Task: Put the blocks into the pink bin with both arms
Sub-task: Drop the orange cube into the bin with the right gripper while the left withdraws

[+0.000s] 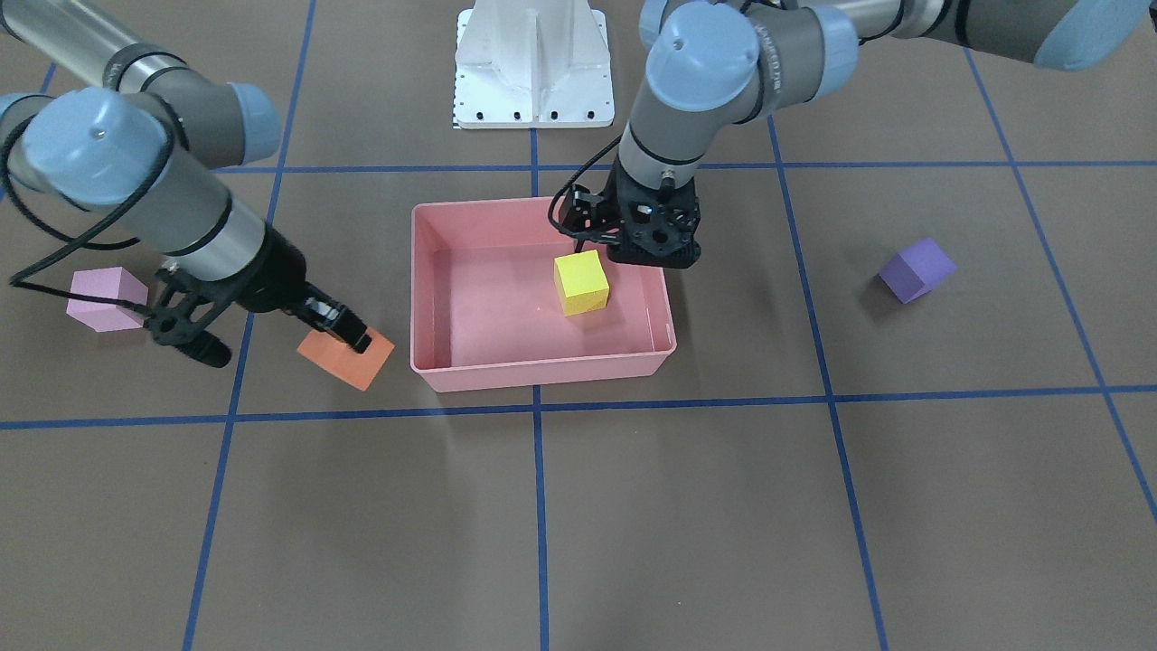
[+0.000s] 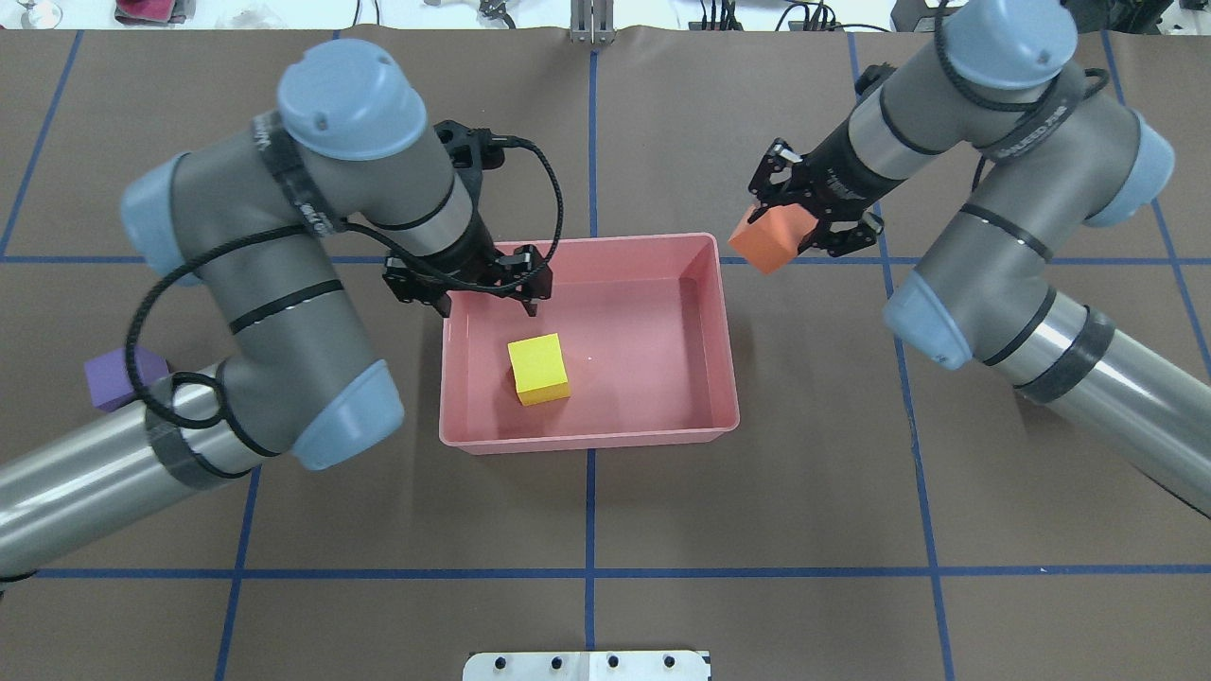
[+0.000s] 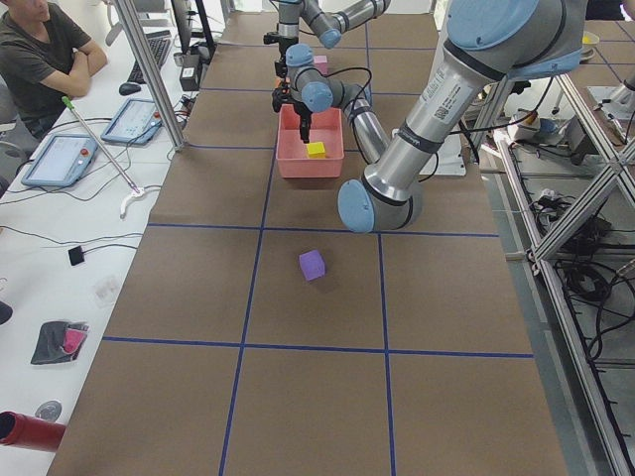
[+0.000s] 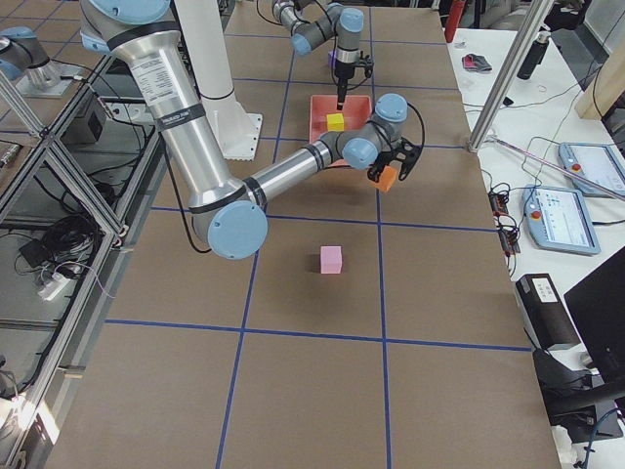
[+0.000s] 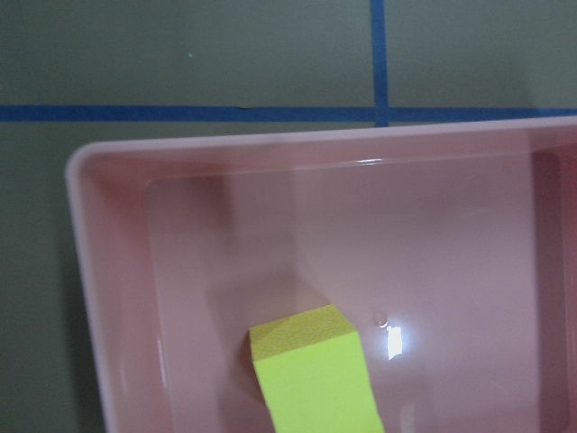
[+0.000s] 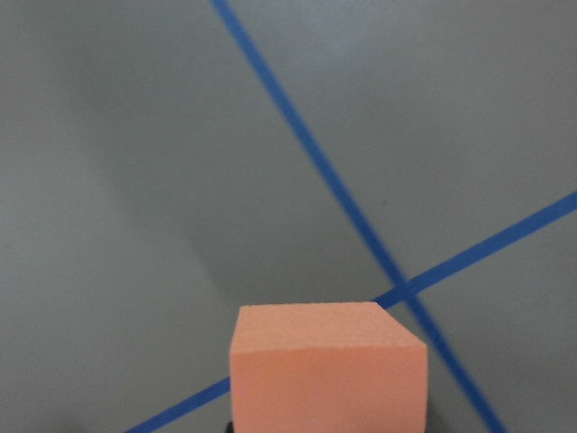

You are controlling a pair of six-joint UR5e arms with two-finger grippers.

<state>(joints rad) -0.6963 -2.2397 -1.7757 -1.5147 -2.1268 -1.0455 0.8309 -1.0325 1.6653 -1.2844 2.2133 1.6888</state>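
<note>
The pink bin (image 1: 542,372) (image 2: 587,437) stands mid-table. The yellow-green block (image 1: 581,282) (image 2: 538,369) rests inside it, also shown in the left wrist view (image 5: 315,374). My left gripper (image 1: 633,249) (image 2: 489,298) hovers open and empty over the bin's left part, just above that block. My right gripper (image 2: 778,236) is shut on the orange block (image 1: 346,357) (image 2: 766,241) (image 6: 326,365) and holds it above the table just outside the bin's right wall. The purple block (image 1: 917,268) (image 2: 114,376) lies on the table to my left. The light pink block (image 1: 106,298) (image 4: 331,259) lies to my right.
The white pedestal base (image 1: 533,68) (image 2: 587,665) stands behind the bin on my side. Blue tape lines grid the brown table. A side desk with tablets (image 3: 60,159) and a seated person (image 3: 40,50) lies beyond the table's far edge.
</note>
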